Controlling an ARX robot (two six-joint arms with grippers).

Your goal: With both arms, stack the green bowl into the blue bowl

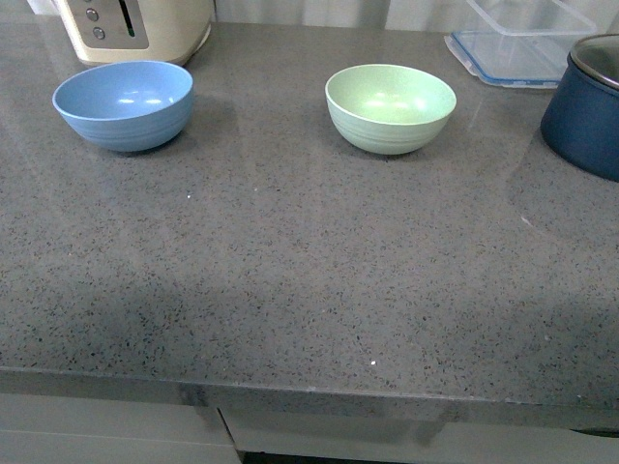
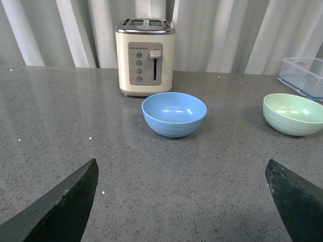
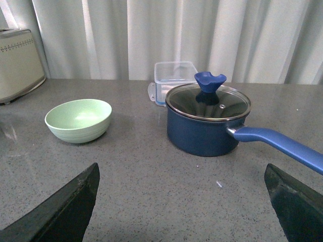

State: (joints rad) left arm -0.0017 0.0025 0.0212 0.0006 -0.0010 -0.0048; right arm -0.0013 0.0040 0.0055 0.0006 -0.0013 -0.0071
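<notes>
Currently: bowls apart, nothing gripped

On the grey speckled bench (image 1: 309, 290), pale mint-green round matte bowl (image 1: 391, 106) sits far-centre, light sky-blue round matte bowl (image 1: 123, 104) well apart to its left. Probably light, stiff, slightly slick: pinch the rim. Left end effector (image 2: 180, 166) and right end effector (image 3: 181, 169) are spread wide, empty. Only fingertips show; the front view shows no arms.

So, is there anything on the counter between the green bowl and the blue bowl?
Nothing visible. The front view shows only bare counter between the green bowl and the blue bowl. The toaster stands behind the blue bowl, and the pot is beyond the green bowl, both off the path.
</notes>
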